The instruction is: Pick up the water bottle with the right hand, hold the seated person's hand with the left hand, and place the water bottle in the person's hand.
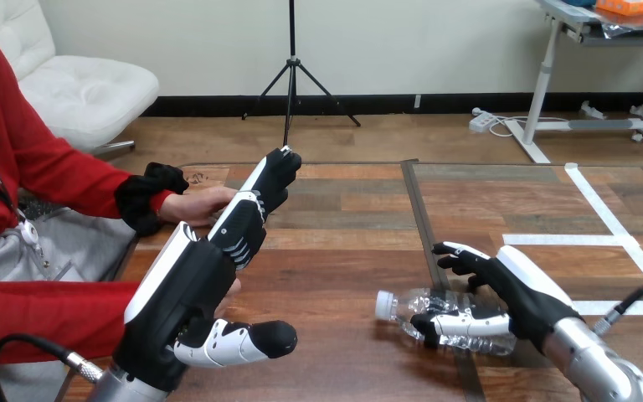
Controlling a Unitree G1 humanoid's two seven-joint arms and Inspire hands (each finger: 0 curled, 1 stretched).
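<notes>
1. While the water bottle [410,303] lies on its side on the table [343,251], the right hand [515,293] has its thumb and fingers open on either side of it.
2. The left hand [243,224], fingers straight, reaches over the person's hand [199,205].

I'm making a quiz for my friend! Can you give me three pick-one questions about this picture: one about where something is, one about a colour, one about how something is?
1. Where is the bottle?
A) in a box
B) on the table, by the right robot hand
C) on the floor

2. What colour is the cap?
A) white
B) red
C) green

3. How are the fingers of the left robot hand?
A) in a fist
B) straight
C) round the bottle

Answers:
1 B: it lies sideways there with fingers open round it.
2 A: the cap looks white.
3 B: they stretch straight out by the person's hand.
</notes>
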